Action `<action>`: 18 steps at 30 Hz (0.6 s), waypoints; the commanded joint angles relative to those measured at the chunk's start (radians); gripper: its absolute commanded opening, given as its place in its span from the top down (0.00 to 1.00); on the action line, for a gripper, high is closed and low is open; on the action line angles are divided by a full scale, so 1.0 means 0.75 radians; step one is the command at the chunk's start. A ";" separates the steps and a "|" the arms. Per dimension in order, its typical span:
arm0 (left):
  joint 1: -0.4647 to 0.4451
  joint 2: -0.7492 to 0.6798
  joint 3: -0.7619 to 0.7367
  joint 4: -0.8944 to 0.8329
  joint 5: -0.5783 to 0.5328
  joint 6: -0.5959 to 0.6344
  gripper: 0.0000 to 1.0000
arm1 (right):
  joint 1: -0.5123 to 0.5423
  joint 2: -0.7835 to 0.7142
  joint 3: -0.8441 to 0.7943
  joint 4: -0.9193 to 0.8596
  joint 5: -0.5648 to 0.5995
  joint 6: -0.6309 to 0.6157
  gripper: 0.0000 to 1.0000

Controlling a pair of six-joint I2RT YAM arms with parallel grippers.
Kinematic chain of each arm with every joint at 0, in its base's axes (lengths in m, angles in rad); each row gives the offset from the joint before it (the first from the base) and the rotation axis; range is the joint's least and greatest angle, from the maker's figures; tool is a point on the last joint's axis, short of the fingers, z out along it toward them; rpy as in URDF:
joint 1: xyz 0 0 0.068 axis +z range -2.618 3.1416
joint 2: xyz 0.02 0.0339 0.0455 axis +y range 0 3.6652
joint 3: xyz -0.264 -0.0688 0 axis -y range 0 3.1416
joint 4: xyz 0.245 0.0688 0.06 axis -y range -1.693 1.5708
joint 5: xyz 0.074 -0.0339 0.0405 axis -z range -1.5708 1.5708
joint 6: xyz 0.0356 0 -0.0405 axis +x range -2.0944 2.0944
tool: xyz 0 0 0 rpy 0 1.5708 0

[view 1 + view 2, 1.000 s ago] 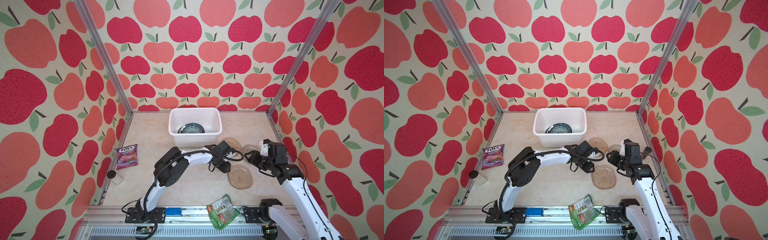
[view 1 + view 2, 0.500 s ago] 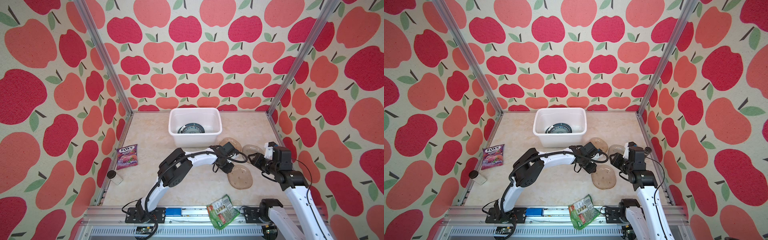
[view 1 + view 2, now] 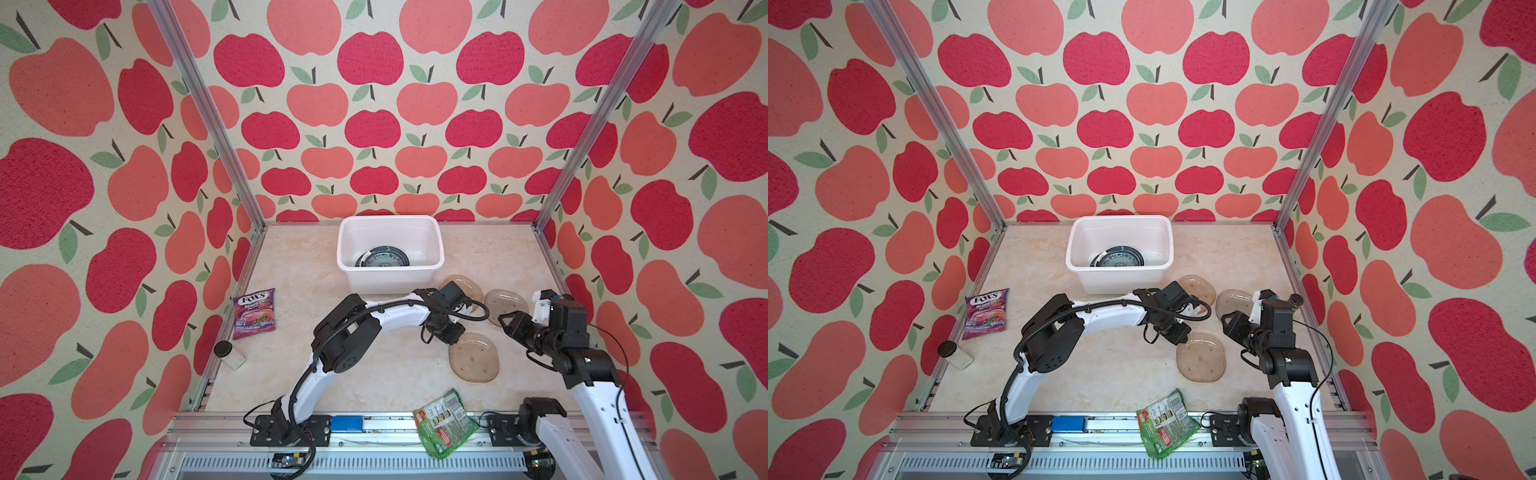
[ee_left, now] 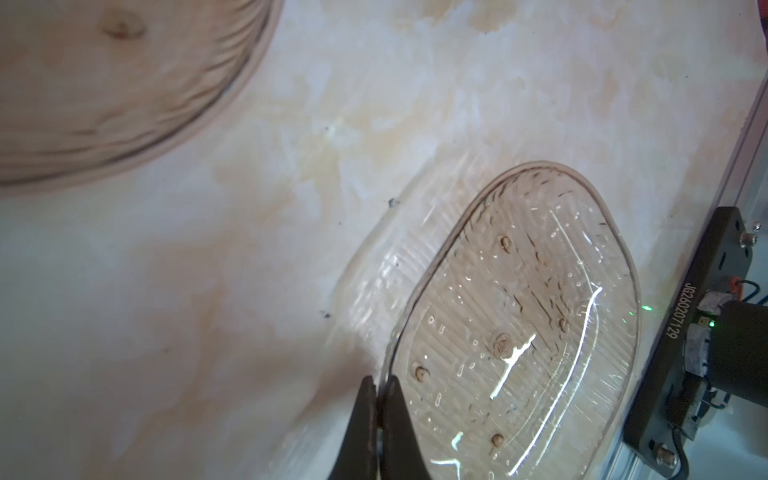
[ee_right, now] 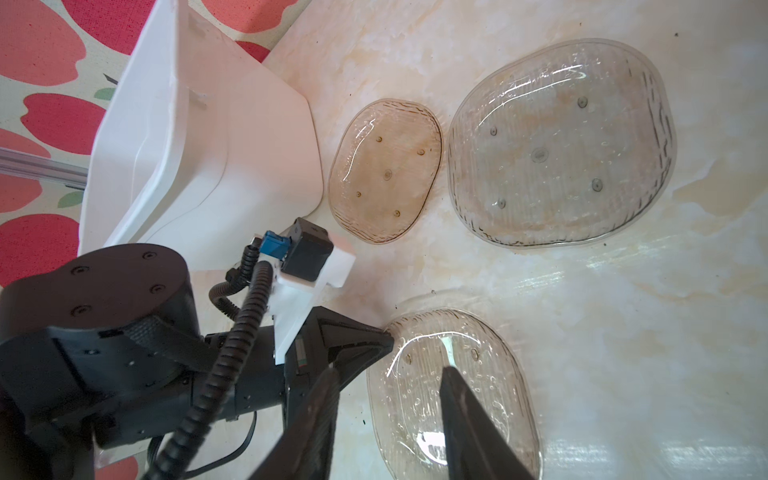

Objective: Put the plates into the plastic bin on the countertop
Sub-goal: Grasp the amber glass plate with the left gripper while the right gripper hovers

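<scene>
Three amber glass plates lie on the countertop (image 3: 311, 266) to the right of the white plastic bin (image 3: 390, 224). My left gripper (image 3: 455, 334) (image 4: 380, 380) is shut on the rim of the nearest plate (image 3: 473, 357) (image 4: 511, 332) (image 5: 453, 390). My right gripper (image 3: 503, 322) (image 5: 390, 372) is open just right of that plate, above its edge, holding nothing. The second plate (image 3: 507, 305) (image 5: 557, 153) lies behind it. The third plate (image 3: 465, 284) (image 5: 386, 170) is partly hidden by my left arm. In the bin lies a teal plate (image 3: 382, 257) with a dark patterned rim.
A purple FOX'S bag (image 3: 254, 309) lies at the left. A small black-lidded jar (image 3: 228, 353) lies by the left rail. A green snack packet (image 3: 444, 422) hangs over the front rail. Apple-print walls enclose three sides.
My left gripper has moved a little right onto the near plate's rim and shut on it. The right jaws have widened slightly and the right arm has drawn back.
</scene>
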 commanded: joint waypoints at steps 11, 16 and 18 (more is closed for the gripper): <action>0.306 -0.459 -0.413 0.215 0.184 -0.183 1.00 | 0.042 0.137 -0.093 0.272 -0.532 0.049 0.47; 0.308 -0.481 -0.409 0.226 0.204 -0.194 1.00 | 0.160 0.236 -0.043 0.283 -0.440 0.025 0.45; 0.310 -0.485 -0.411 0.232 0.209 -0.196 1.00 | 0.195 0.295 -0.015 0.227 -0.357 -0.005 0.46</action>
